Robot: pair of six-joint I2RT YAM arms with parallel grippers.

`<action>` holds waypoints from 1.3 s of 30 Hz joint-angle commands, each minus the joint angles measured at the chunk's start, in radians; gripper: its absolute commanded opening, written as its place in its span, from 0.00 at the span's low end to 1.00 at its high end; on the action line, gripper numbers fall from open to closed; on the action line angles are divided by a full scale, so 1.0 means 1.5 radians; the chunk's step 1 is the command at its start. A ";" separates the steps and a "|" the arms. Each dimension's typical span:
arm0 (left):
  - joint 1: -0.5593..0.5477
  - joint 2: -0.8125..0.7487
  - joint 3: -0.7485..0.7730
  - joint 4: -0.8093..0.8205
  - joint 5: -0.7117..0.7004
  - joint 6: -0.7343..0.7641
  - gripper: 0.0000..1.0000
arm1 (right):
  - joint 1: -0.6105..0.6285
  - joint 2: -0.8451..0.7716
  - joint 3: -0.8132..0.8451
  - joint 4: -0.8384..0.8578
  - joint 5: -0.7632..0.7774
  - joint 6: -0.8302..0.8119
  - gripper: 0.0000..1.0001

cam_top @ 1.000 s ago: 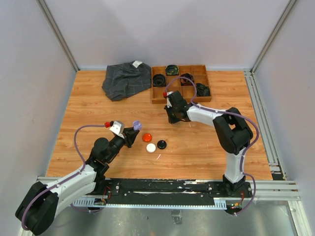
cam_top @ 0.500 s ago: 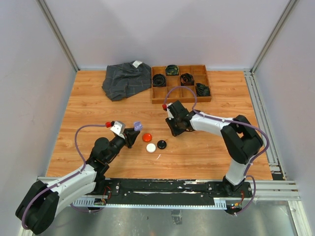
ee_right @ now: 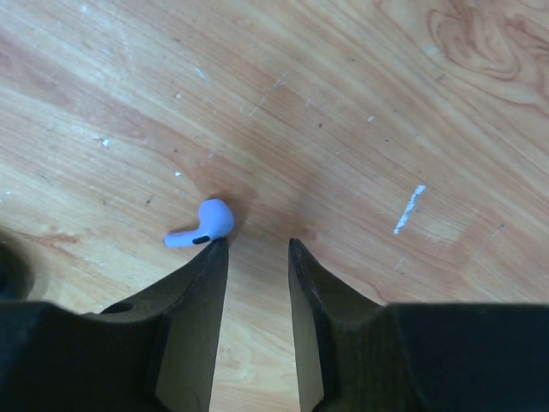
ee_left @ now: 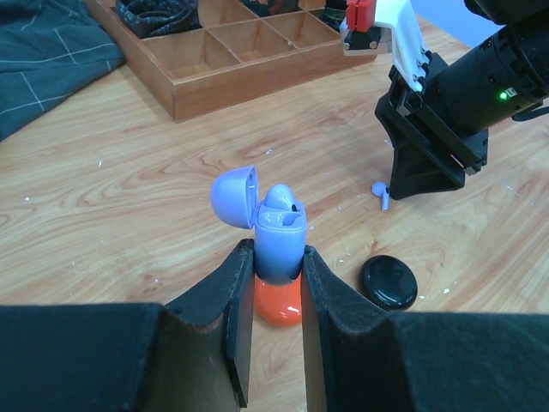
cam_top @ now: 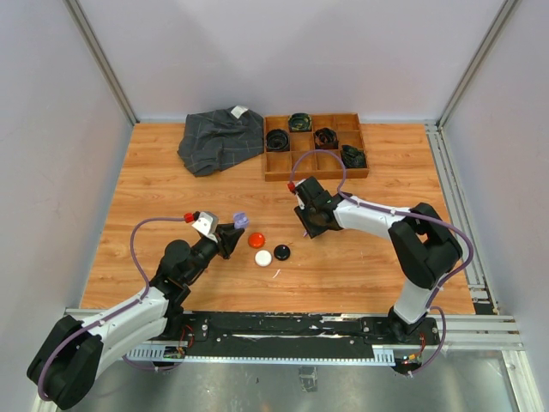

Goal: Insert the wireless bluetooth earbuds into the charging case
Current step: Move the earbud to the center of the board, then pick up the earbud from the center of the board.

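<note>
Top view: the left gripper (cam_top: 230,233) pinches the purple charging case (cam_top: 240,220), its lid tipped open. The right gripper (cam_top: 309,232) hangs low over the table (cam_top: 171,197), well right of the case. Left wrist view: the case stands upright, and a seated earbud (ee_left: 279,199) appears at its mouth. The loose earbud (ee_left: 383,194) lies right of the case, at the right gripper's tips. Right wrist view: those jaws stand slightly spread and empty, with the loose earbud just outside one fingertip (ee_right: 206,283). Centre the jaws over the earbud before closing gently, since it may skid.
</note>
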 commanded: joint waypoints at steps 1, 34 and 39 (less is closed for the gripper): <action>0.005 -0.008 0.017 0.027 0.006 0.010 0.00 | -0.008 -0.003 0.009 -0.024 0.049 0.002 0.36; 0.005 -0.010 0.019 0.023 0.012 0.007 0.00 | -0.047 0.145 0.274 -0.301 -0.065 0.145 0.49; 0.005 -0.009 0.020 0.024 0.014 0.007 0.00 | -0.050 0.155 0.274 -0.285 -0.091 0.159 0.41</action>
